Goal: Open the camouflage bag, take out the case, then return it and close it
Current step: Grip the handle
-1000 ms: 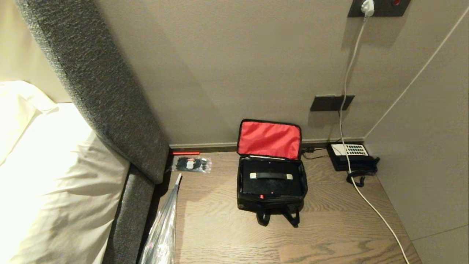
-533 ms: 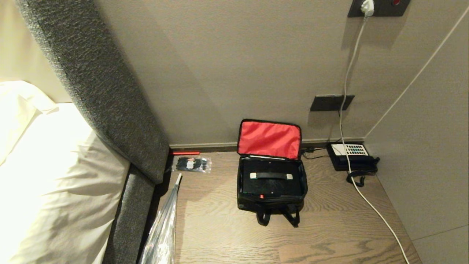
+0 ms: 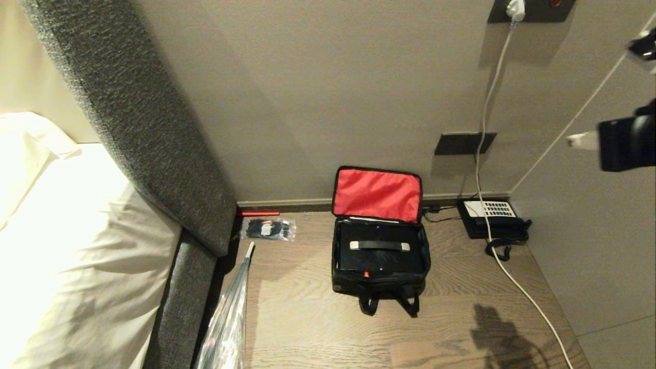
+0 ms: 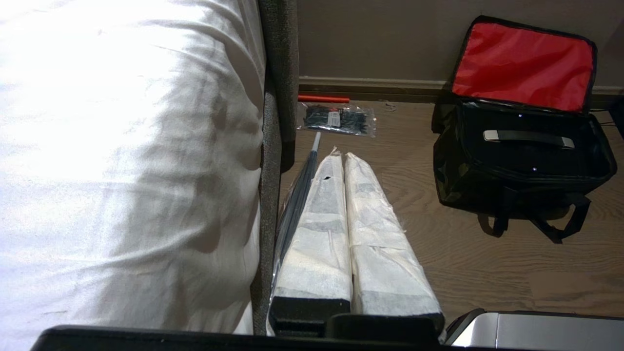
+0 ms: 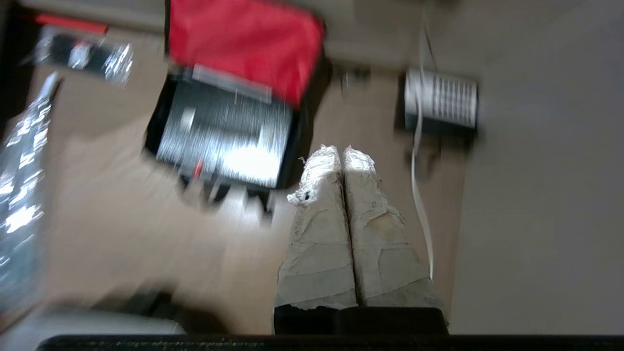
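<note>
wood floor [image 3: 318,328]: open camouflage bag [image 3: 380,279] between cable-tie packet [image 3: 268,229], telephone [image 3: 492,218]; both grippers' fingers together.

A wood-grain floor [image 3: 318,328] meets beige walls [image 3: 318,92] at a corner on the right, while a grey upholstered headboard [image 3: 138,118] borders the white bed [image 3: 66,246] at left.
</note>
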Tool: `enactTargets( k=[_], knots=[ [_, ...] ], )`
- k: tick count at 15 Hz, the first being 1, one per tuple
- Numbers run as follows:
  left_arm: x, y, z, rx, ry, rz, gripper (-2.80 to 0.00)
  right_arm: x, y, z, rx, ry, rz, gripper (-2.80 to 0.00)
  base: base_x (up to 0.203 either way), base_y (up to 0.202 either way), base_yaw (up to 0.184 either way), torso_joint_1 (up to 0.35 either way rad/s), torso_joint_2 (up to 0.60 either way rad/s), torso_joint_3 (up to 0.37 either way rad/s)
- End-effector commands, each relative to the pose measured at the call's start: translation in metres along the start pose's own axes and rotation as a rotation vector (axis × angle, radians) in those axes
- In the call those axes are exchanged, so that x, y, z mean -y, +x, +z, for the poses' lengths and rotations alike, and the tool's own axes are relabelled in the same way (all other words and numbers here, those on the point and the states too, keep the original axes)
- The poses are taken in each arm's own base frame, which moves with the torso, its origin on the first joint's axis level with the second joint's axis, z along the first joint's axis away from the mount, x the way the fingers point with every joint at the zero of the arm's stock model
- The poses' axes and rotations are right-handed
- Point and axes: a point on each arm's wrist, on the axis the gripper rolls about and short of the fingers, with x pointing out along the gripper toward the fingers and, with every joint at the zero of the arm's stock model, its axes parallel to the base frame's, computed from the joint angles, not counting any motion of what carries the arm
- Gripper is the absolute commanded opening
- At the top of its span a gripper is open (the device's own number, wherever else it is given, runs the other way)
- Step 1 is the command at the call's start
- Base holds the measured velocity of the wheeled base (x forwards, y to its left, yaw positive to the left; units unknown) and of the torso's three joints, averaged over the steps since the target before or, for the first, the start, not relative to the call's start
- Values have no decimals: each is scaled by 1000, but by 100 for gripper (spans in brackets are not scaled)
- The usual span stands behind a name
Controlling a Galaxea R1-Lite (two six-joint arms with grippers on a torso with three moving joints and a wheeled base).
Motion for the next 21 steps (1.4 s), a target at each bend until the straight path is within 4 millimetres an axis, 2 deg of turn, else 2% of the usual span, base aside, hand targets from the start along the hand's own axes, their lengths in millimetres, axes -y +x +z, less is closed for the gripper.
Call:
enactTargets(
  k=[1, 6, 9, 10, 14, 15, 18, 21],
  knots=[
    [0, 0, 0, 2, -1, 0, -280, -34, 97, -28, 36, -52, -23, -280, 0, 0, 0, 0, 0, 0],
    [0, 0, 0, 2, -1, 0, -280, -87, 192, -121, -43, -122, -51, -280, 0, 0, 0, 0, 0, 0],
    [0, 0, 0, 2, -1, 0, -280, -107, 230, -165, -43, -125, -36, -280, 0, 0, 0, 0, 0, 0],
    [0, 0, 0, 2, -1, 0, -280, -111, 237, -176, -59, -121, -26, 0, 0, 0, 0, 0, 0, 0],
    [0, 0, 0, 3, -1, 0, -280, -122, 258, -215, -170, -154, -28, 0, 0, 0, 0, 0, 0, 0],
    [0, 0, 0, 2, -1, 0, -280, -125, 259, -225, -201, -186, -67, 0, 0, 0, 0, 0, 0, 0],
    [0, 0, 0, 3, -1, 0, -280, -140, 260, -214, -139, -345, -148, 0, 0, 0, 0, 0, 0, 0],
    [0, 0, 0, 3, -1, -1, -280, -145, 247, -226, -177, -378, -114, 0, 0, 0, 0, 0, 0, 0]
  ],
)
